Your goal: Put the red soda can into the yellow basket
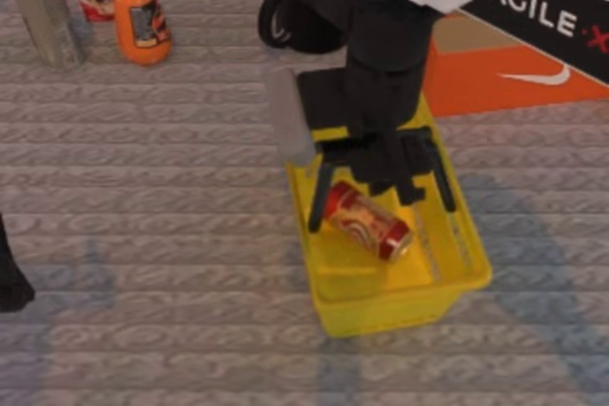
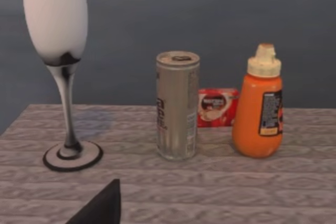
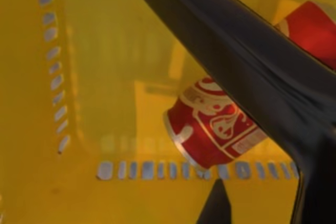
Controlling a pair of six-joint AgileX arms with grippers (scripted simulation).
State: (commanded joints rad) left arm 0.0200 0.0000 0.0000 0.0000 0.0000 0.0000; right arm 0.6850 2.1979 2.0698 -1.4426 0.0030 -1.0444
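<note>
The can (image 1: 368, 222) lies on its side on the floor of the basket (image 1: 400, 306), long axis slanting across it, silver end toward the top view's lower right. The right tool (image 1: 381, 178) hangs just above it, fingers apparently parted and clear of it, though the arm hides much. The left tool is parked, hardly visible, far across the counter (image 1: 162, 235).
</note>
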